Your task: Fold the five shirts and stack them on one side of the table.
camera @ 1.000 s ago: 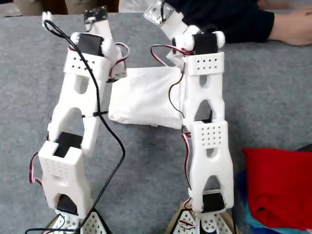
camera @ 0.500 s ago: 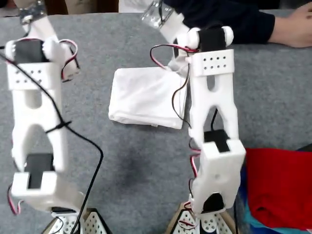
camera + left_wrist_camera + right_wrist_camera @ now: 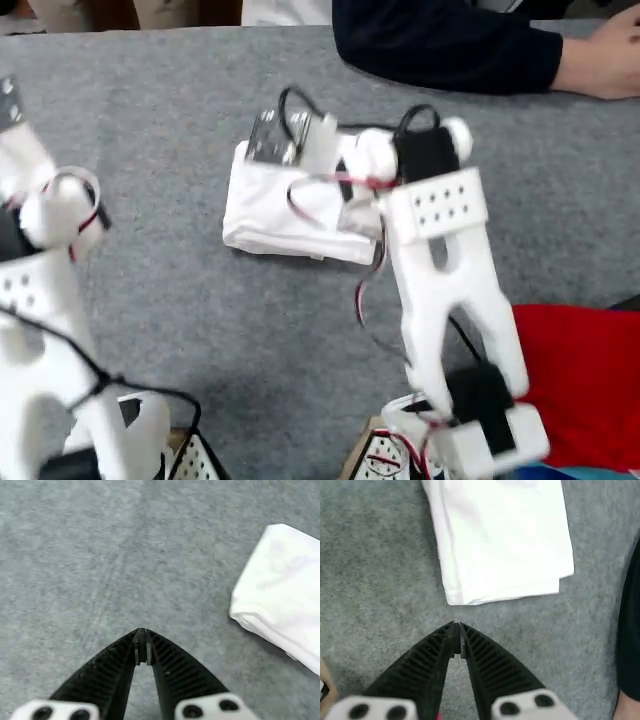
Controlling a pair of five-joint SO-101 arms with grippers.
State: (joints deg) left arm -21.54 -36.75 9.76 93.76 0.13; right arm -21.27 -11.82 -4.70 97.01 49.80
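Observation:
A folded white shirt (image 3: 285,215) lies on the grey table (image 3: 170,120), a little behind its middle. My right arm (image 3: 440,260) stretches over the shirt's right part, its wrist above the far edge. In the right wrist view my right gripper (image 3: 456,640) is shut and empty above bare table, just short of the white shirt (image 3: 500,540). My left arm (image 3: 40,290) stands at the table's left edge. My left gripper (image 3: 141,647) is shut and empty over the grey cloth, with the white shirt (image 3: 282,590) well off to one side.
A folded red shirt (image 3: 580,385) lies on a teal one (image 3: 575,468) at the table's near right corner. A person's dark sleeve (image 3: 450,45) rests along the far edge, and the same sleeve (image 3: 632,630) borders the right wrist view.
My left arm has swung away from the white shirt to the far left. My right arm's wrist has risen and turned over the shirt's far edge.

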